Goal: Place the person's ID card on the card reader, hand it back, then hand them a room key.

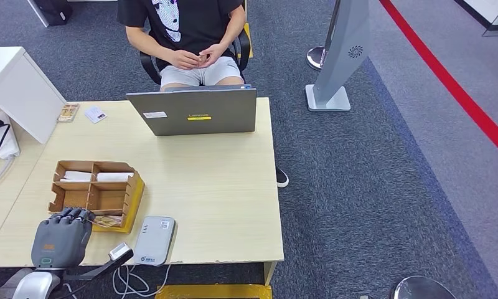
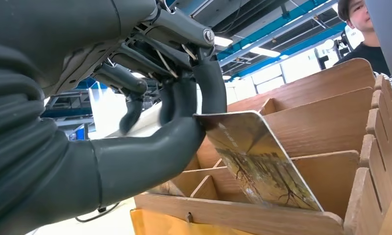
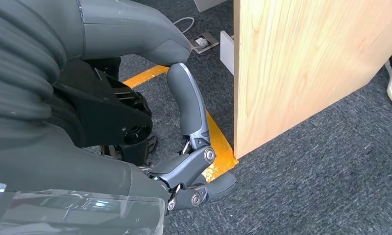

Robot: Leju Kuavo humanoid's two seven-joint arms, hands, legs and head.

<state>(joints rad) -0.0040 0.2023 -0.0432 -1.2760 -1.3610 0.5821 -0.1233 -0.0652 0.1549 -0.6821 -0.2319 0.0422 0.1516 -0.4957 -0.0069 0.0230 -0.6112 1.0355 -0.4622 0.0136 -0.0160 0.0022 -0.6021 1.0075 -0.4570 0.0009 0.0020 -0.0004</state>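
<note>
My left hand [image 1: 63, 240] is at the near left of the table, its fingers in the front compartment of a wooden card organizer [image 1: 78, 187]. In the left wrist view the thumb and fingers [image 2: 204, 88] pinch a picture-printed room key card [image 2: 262, 166] that stands tilted in the organizer [image 2: 331, 117]. The grey-white card reader [image 1: 154, 240] lies flat just right of that hand, with nothing on it. A small white card [image 1: 95, 114] lies at the far left of the table. My right hand [image 3: 184, 161] hangs low beside the table's side panel, fingers curled in and holding nothing.
A person [image 1: 190, 37] sits behind the table, hands together in the lap. A closed-back grey laptop [image 1: 193, 112] stands at the far edge. Another picture card [image 1: 67, 113] lies by a white box [image 1: 16, 87]. A grey stand [image 1: 343, 56] is on the carpet to the right.
</note>
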